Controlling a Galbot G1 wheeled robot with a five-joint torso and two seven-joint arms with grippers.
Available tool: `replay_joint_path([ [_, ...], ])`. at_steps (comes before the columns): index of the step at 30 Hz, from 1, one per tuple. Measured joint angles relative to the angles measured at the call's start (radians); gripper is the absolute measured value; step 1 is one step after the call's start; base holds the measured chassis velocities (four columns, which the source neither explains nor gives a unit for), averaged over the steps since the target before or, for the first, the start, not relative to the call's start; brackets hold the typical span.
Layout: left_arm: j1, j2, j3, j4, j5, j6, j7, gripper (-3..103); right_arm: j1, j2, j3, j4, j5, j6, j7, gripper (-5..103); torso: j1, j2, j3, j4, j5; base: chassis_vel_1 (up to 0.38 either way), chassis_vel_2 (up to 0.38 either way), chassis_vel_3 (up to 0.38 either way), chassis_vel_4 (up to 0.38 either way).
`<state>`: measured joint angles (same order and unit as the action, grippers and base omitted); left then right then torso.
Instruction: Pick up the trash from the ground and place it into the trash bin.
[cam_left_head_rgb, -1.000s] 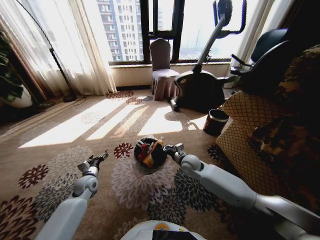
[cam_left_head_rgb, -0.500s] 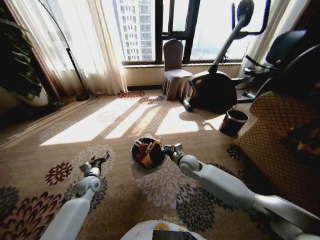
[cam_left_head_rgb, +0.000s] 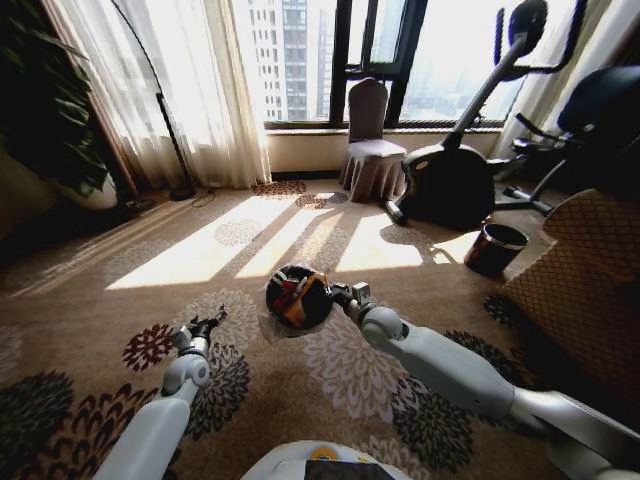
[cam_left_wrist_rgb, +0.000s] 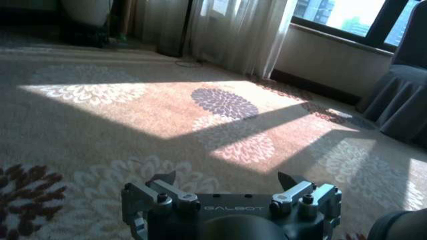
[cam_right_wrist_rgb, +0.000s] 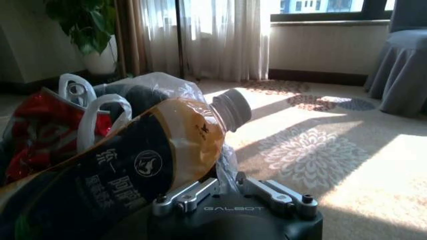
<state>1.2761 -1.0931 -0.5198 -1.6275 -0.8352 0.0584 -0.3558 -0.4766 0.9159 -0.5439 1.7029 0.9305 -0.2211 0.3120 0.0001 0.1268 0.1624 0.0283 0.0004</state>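
Right claw (cam_left_head_rgb: 338, 296) was closed on the rim of the trash bin (cam_left_head_rgb: 297, 297), holding the small black bucket up off the carpet (cam_left_head_rgb: 330, 240) in front of the robot. Its plastic liner (cam_right_wrist_rgb: 175, 86) bulged out at the rim, pinched between the fingers (cam_right_wrist_rgb: 193, 192) in the right wrist view. Trash filled the bin: a dark bottle with an amber label (cam_right_wrist_rgb: 143, 155) lay tilted with its neck toward the window, beside a red wrapper (cam_right_wrist_rgb: 40, 135) and a white bag loop (cam_right_wrist_rgb: 100, 117). Left claw (cam_left_head_rgb: 205, 323) hung low over the carpet to the robot's left, its fingers (cam_left_wrist_rgb: 163, 186) spread apart and holding nothing, well apart from the bin
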Motion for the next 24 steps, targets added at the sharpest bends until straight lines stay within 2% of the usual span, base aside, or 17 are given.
replay_joint_path([
  [3, 0.000, 0.000, 0.001, 0.005, 0.000, -0.002, 0.000, 100, 0.001, -0.006, 0.000, 0.002, 0.001, -0.001, -0.002, 0, 0.000, 0.000, 0.000, 0.0000, -0.0004, -0.010, -0.082, -0.049, 0.066],
  [6, 0.004, 0.002, 0.008, 0.012, 0.004, -0.004, 0.000, 100, 0.004, -0.009, 0.008, 0.002, 0.002, -0.002, -0.007, 0, 0.000, 0.000, 0.000, 0.0019, -0.0005, 0.101, -0.068, -0.103, 0.071],
  [12, 0.000, 0.005, 0.008, 0.012, 0.004, -0.001, -0.006, 100, 0.006, -0.019, 0.011, 0.002, 0.004, -0.003, -0.011, 0, 0.000, 0.000, 0.000, 0.0011, -0.0004, 0.176, -0.115, -0.160, 0.156],
  [24, 0.002, 0.008, -0.038, 0.048, 0.015, -0.006, -0.039, 100, -0.003, -0.006, 0.011, 0.005, 0.007, -0.004, -0.008, 0, 0.000, 0.000, 0.000, 0.0012, -0.0004, 0.279, -0.292, -0.291, 0.292],
])
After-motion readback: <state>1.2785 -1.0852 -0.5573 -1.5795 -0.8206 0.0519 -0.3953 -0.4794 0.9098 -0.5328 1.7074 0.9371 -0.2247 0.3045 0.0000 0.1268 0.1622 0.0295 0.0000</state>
